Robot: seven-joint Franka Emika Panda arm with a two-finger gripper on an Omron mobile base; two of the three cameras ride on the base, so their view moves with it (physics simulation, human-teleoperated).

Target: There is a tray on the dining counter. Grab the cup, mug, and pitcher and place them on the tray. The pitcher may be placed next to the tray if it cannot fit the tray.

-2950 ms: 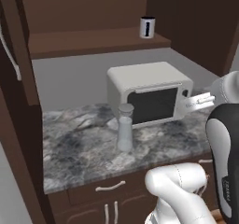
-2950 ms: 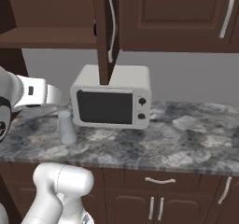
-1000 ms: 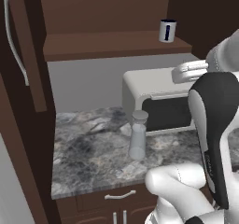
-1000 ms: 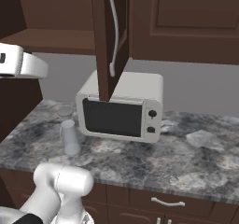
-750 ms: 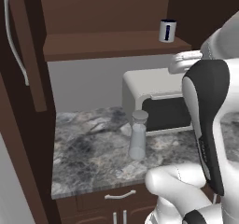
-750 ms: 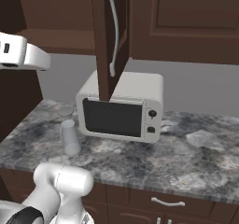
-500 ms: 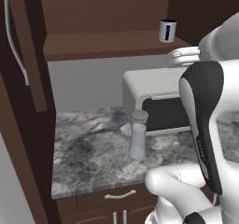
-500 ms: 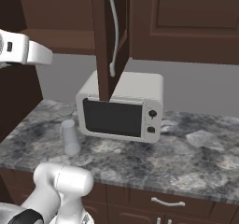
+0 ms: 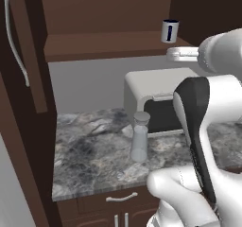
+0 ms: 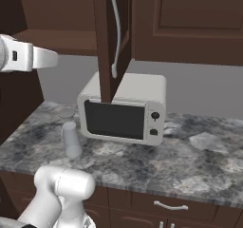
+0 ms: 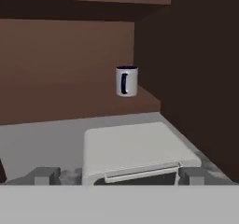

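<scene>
So the mug [image 9: 169, 31] sits up on the brown cabinet shelf [image 9: 108, 45], above the white microwave [image 9: 156, 98], over toward the shelf's right end near the dark cabinet wall. In the hand view the mug [image 11: 126, 80] is upright with its dark handle facing the camera, standing on the shelf's front part, well above the microwave's top.

The claw [image 11: 119, 175] is spread as wide as it goes and has nothing in it. Its two grey fingertips [image 11: 43, 175] stand far apart at the bottom of the hand view, with the microwave roof between them and the mug higher up, well apart from both. From the left base camera the white hand is raised to about shelf height, just right of and below the mug.

The pitcher [image 9: 140, 137] stands upright on the marbled surface [image 9: 90, 150], just in front of the microwave's left corner, translucent grey with a lidded rim. From the right base camera the pitcher [image 10: 71, 139] is left of the microwave door. An open cabinet door [image 10: 110, 37] with a pale curved handle hangs above the microwave.
</scene>
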